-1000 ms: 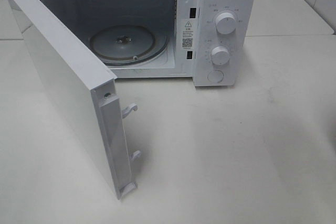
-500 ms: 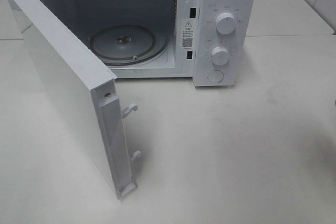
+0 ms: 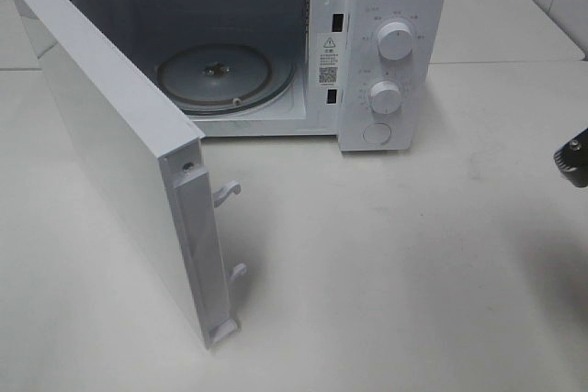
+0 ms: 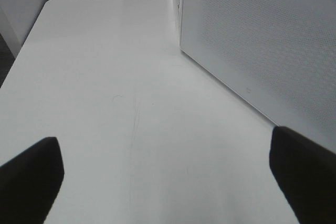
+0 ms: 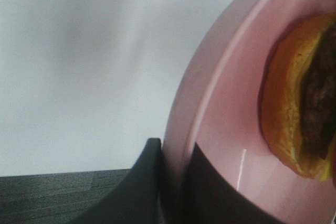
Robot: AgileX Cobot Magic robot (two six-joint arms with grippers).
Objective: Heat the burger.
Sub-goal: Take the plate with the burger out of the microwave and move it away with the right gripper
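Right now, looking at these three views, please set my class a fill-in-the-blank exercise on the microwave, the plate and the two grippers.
1. The microwave door stands ____.
2. The right gripper is shut on the rim of a ____ plate.
3. On that plate lies a ____.
4. The left gripper hangs over the table with nothing in it, and it is ____.

Missing words: open; pink; burger; open
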